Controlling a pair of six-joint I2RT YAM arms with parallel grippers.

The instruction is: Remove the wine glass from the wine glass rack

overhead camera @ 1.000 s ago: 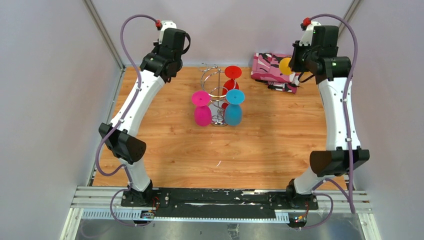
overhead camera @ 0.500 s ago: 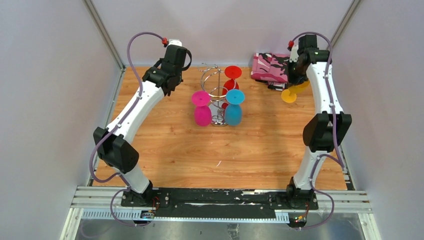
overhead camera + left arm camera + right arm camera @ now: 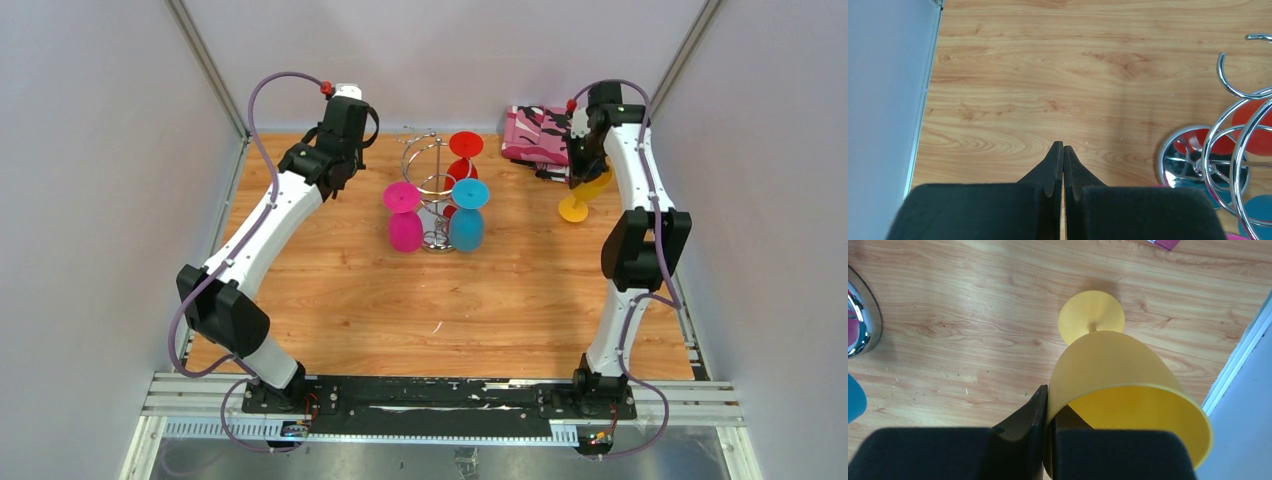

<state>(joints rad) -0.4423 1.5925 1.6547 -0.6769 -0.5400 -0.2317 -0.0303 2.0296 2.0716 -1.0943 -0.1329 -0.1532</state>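
Both are clenched: left gripper [image 3: 1063,149] on nothing, right gripper [image 3: 1050,402] on the yellow wine glass [image 3: 1108,365] rim; its foot should be seated flat before release.

Top cam: high, near edge, tilted down, whole counter [image 3: 350,290]. Wrist cams: close, facing down; left shares wine glass rack [image 3: 1173,160] with top.

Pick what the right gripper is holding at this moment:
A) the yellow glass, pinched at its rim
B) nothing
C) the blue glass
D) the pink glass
A: in the right wrist view the right gripper is shut on the wall of the yellow wine glass at its rim, one finger outside the bowl and one inside.
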